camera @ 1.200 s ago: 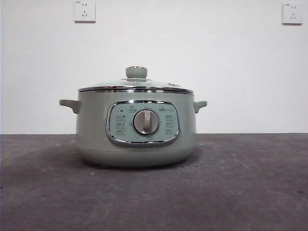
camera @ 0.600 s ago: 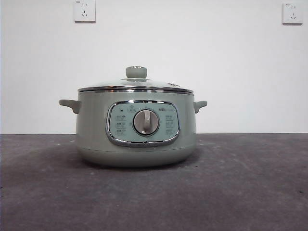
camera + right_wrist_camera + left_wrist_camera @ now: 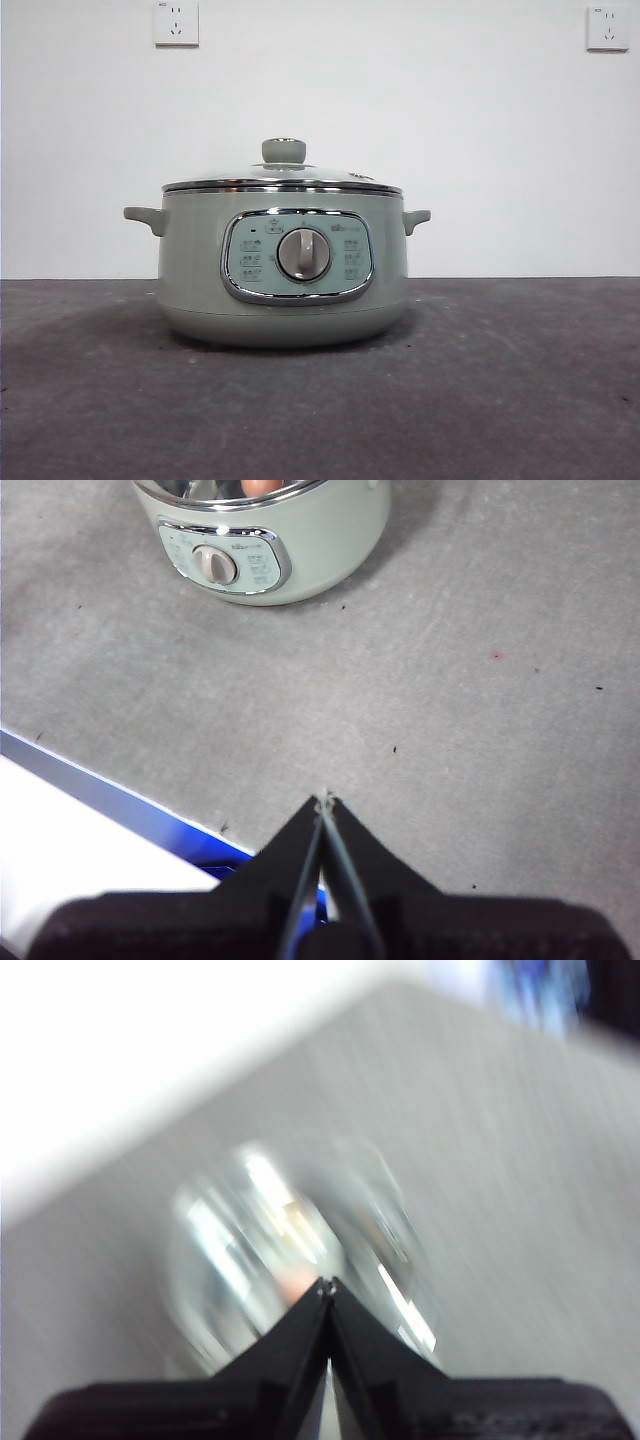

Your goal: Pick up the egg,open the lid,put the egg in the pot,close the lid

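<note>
The sage-green pot (image 3: 283, 265) stands mid-table with the glass lid (image 3: 283, 178) seated on it, green knob on top. In the right wrist view the pot (image 3: 300, 540) lies far ahead, and the reddish-brown egg (image 3: 262, 485) shows inside it through the lid. The left wrist view is motion-blurred: the lid (image 3: 250, 1230) shows below, with a pinkish spot (image 3: 295, 1280) that may be the egg. My left gripper (image 3: 326, 1285) is shut and empty, above the pot. My right gripper (image 3: 325, 800) is shut and empty, near the table's edge, away from the pot. Neither arm shows in the front view.
Two wall sockets (image 3: 176, 22) sit high on the white wall behind. In the right wrist view a blue strip (image 3: 120, 800) marks the table's edge, with a white surface beyond it. Grey tabletop (image 3: 500, 380) lies around the pot.
</note>
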Robot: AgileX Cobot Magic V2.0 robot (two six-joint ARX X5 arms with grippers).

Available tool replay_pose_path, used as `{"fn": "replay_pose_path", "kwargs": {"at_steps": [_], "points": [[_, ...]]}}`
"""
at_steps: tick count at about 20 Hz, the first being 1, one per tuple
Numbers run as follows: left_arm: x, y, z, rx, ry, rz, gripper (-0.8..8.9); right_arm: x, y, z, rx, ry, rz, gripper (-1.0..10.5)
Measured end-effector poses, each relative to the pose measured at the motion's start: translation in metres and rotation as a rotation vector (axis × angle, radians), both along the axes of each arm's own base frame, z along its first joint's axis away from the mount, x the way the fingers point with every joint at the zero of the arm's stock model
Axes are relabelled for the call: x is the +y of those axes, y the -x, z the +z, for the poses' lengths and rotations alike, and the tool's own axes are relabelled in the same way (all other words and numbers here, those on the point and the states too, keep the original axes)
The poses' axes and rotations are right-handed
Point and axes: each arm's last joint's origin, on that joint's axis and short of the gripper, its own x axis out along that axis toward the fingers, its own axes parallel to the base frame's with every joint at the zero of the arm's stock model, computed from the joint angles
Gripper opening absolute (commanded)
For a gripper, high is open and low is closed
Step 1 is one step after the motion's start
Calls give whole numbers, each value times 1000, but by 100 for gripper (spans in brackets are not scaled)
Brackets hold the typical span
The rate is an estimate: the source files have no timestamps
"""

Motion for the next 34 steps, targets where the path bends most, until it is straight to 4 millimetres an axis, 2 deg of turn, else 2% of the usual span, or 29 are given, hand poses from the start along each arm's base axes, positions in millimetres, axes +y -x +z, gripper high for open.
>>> {"fn": "replay_pose_path", "kwargs": {"at_steps": [3,4,6,8,14,17,20,25,34], "points": [[28,25,14,-241,100,-20,-4,0,0,0,0,0,0,4],[36,32,10,-283,103,7,-4,0,0,0,0,0,0,4],[50,43,-13,-329,95,93,-4,0,0,0,0,0,0,4],[61,53,-48,-346,81,174,-4,0,0,0,0,0,0,4],[73,74,-184,-370,94,396,-4,0,0,0,0,0,0,4],[75,77,-249,-292,117,500,-4,0,0,0,0,0,0,4],[76,80,-291,-236,131,562,-4,0,0,0,0,0,0,4],[76,84,-319,-223,184,591,-4,0,0,0,0,0,0,4],[76,84,-326,-191,209,604,-4,0,0,0,0,0,0,4]]}}
